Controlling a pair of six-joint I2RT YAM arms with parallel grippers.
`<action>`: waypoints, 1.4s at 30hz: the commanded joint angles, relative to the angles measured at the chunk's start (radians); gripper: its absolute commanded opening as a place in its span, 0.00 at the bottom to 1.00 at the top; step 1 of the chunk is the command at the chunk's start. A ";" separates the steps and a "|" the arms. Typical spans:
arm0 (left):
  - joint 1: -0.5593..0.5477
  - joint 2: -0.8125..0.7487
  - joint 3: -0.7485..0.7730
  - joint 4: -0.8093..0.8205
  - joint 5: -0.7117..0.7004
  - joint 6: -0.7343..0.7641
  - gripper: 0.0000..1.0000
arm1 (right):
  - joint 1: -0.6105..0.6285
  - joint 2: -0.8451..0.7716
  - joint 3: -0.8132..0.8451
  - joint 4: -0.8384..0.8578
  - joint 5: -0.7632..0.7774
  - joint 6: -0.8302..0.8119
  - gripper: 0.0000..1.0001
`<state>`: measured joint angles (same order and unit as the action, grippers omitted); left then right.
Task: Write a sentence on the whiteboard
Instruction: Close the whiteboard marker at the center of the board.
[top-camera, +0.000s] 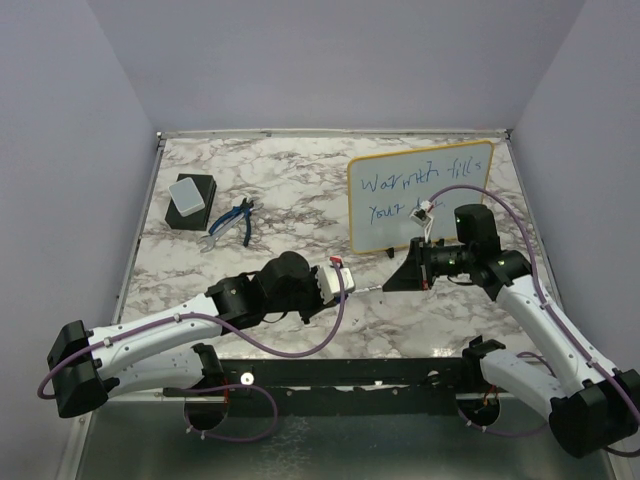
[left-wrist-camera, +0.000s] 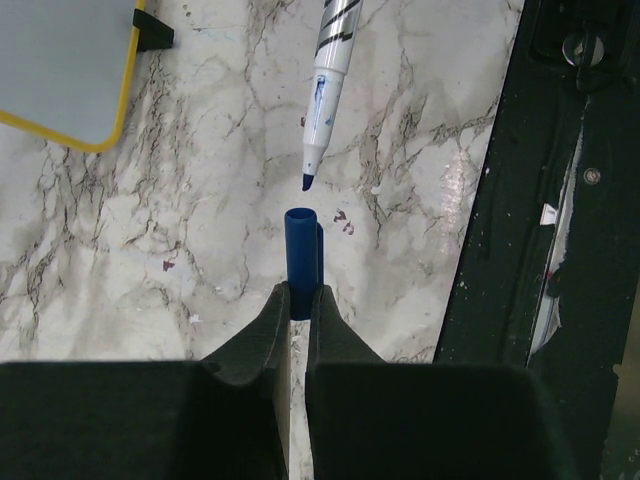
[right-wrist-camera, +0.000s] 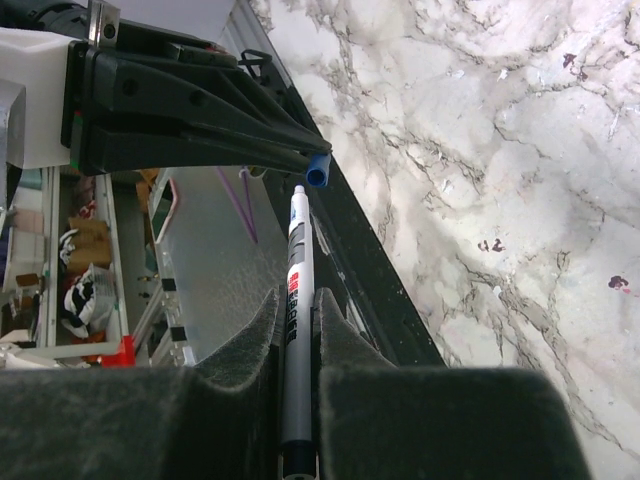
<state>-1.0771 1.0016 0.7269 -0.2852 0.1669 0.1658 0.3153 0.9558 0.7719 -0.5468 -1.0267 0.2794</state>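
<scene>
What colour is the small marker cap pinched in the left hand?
Dark blue; the small plastic marker cap shows best in the left wrist view.

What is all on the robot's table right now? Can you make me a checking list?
Surface: marble-pattern table, a few tiny dark specks.
Job's things: whiteboard standing far right; sentence in blue, its second line partly hidden by the right arm; marker; blue cap, off the marker.
Clutter: eraser and blue-handled pliers, far left.
Grippers: left jaws shut on the blue cap; right jaws shut on the marker, tip aimed at the cap, a gap between.
Cables: a purple cable loops along each arm.
Surroundings: plain pale walls on three sides.
</scene>
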 joint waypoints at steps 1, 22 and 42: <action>-0.007 0.000 -0.001 0.000 0.010 0.011 0.00 | 0.012 -0.004 0.025 -0.050 -0.002 -0.018 0.01; -0.020 0.017 0.034 -0.014 0.039 0.032 0.00 | 0.040 0.018 0.019 -0.049 0.045 -0.021 0.01; -0.032 0.009 0.052 -0.030 0.049 0.036 0.00 | 0.054 0.041 0.026 -0.059 0.070 -0.028 0.01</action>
<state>-1.1007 1.0157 0.7441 -0.3016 0.1806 0.1852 0.3611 0.9882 0.7719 -0.5793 -0.9813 0.2676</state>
